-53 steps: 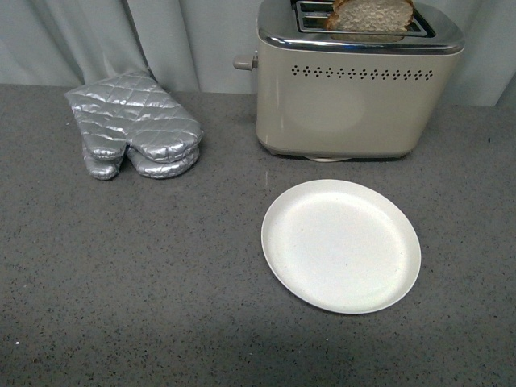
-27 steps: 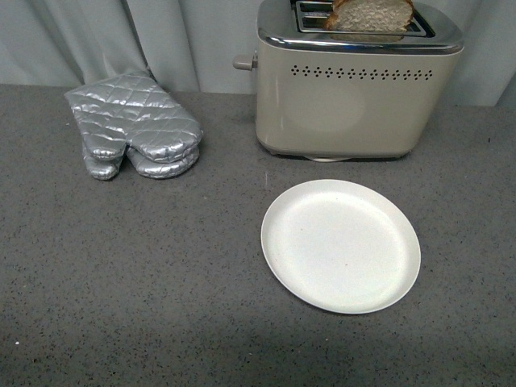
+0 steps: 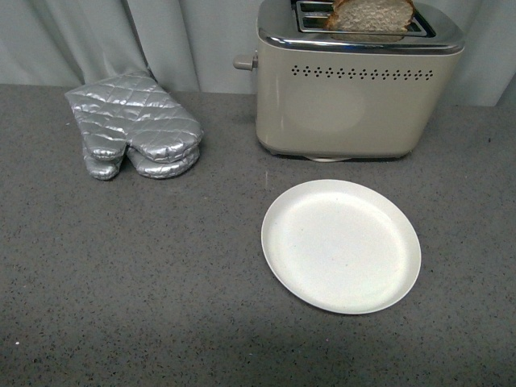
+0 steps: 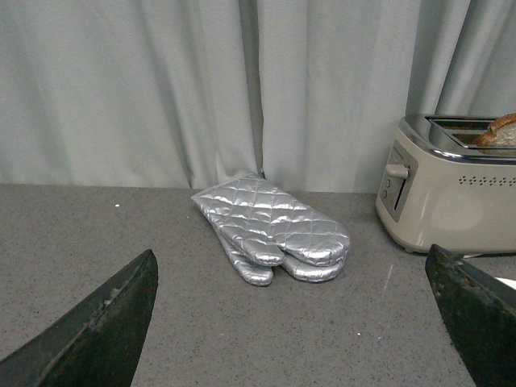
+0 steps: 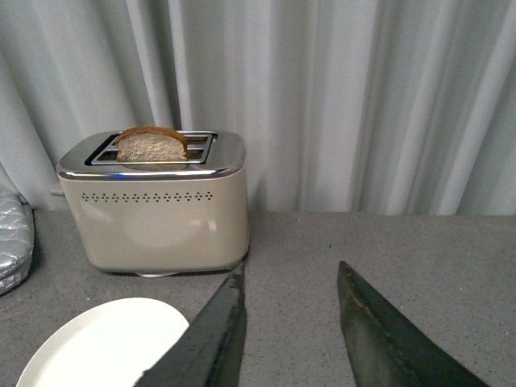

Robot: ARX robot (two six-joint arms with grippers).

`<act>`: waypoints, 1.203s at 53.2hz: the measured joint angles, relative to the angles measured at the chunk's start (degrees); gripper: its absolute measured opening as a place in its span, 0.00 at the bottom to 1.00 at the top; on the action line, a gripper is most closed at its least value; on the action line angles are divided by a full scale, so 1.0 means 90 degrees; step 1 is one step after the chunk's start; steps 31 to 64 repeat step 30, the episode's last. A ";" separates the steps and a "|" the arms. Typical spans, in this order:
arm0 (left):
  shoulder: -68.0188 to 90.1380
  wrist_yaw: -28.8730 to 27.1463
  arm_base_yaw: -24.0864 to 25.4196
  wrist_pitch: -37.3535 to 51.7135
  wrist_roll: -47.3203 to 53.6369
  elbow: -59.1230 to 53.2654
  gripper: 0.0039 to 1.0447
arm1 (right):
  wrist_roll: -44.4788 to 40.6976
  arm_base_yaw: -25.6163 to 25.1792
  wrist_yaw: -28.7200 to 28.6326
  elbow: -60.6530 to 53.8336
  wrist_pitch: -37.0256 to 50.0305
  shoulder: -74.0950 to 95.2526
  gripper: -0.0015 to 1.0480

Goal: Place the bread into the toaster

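The cream-beige toaster with a chrome top stands at the back of the grey counter. The bread slice stands in its front slot, its top sticking out. Both also show in the right wrist view, toaster and bread, and at the edge of the left wrist view, toaster and bread. Neither arm shows in the front view. My left gripper is open and empty, well back from the toaster. My right gripper is open and empty, low over the counter to the toaster's right.
A white plate lies in front of the toaster, with nothing on it; its edge shows in the right wrist view. A pair of silver quilted oven mitts lies at the back left, also in the left wrist view. Grey curtains hang behind.
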 joint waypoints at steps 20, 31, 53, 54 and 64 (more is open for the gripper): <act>0.0000 0.0000 0.0000 0.0000 0.0000 0.0000 0.94 | 0.0005 0.0000 0.0000 0.0000 0.0000 0.0000 0.91; 0.0000 0.0000 0.0000 0.0000 0.0000 0.0000 0.94 | 0.0002 0.0000 0.0000 0.0000 0.0000 -0.0002 0.91; 0.0000 0.0000 0.0000 0.0000 0.0000 0.0000 0.94 | 0.0002 0.0000 0.0000 0.0000 0.0000 -0.0002 0.91; 0.0000 0.0000 0.0000 0.0000 0.0000 0.0000 0.94 | 0.0002 0.0000 0.0000 0.0000 0.0000 -0.0002 0.91; 0.0000 0.0000 0.0000 0.0000 0.0000 0.0000 0.94 | 0.0002 0.0000 0.0000 0.0000 0.0000 -0.0002 0.91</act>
